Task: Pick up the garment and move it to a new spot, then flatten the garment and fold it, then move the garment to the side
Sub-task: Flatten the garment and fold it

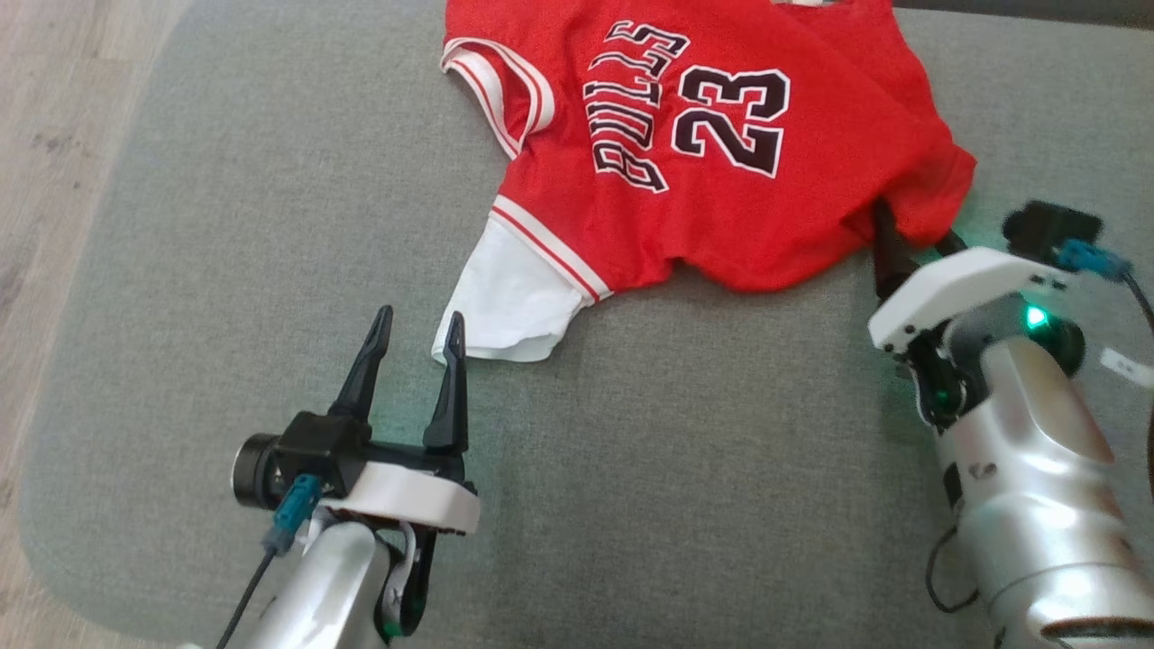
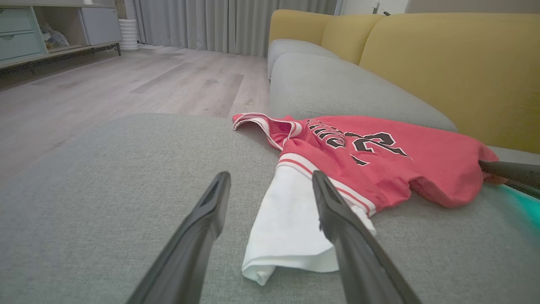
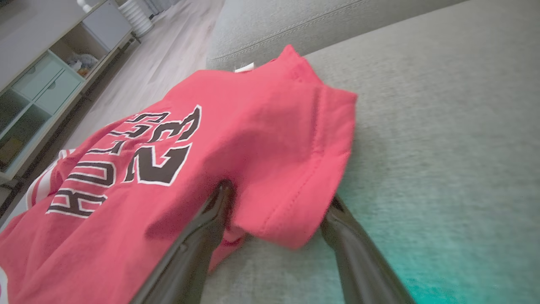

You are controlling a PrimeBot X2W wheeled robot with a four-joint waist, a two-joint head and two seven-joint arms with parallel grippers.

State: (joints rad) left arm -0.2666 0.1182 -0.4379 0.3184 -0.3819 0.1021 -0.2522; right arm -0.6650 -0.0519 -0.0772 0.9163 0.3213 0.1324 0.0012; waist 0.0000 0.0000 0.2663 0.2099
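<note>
Because both tools stand wide open with nothing gripped, the whole lift depends on how each one closes. The jersey (image 1: 721, 171) lies number-up, rumpled, on the grey sofa cushion (image 1: 631, 469), toward its far side, with its white sleeve (image 1: 514, 293) reaching nearest the robot.

The likeliest fault is on the left. The left tool (image 1: 419, 320) straddles only the sleeve's outer hem, and one finger already overlaps the cloth while the other stands over bare cushion. A closure from here could catch a single thin layer, or push the hem aside and pinch upholstery instead. On the right, the right tool (image 3: 278, 198) brackets the red hem corner (image 3: 295, 211), one fingertip tucked out of sight under a fold. How much fabric lies between the fingers cannot be told, so a shallow bite may slip once weight comes on. Should one side hold and the other fail, the jersey would probably drag and twist rather than rise flat, and a pull toward the cushion's rounded edge could spill it onto the wooden floor (image 1: 54, 135).

The left forearm enters from the lower left, wrist low, fingers nearly level with the cushion and aimed forward. The right forearm rises from the lower right, wrist turned inward, fingers angled up toward the corner.
</note>
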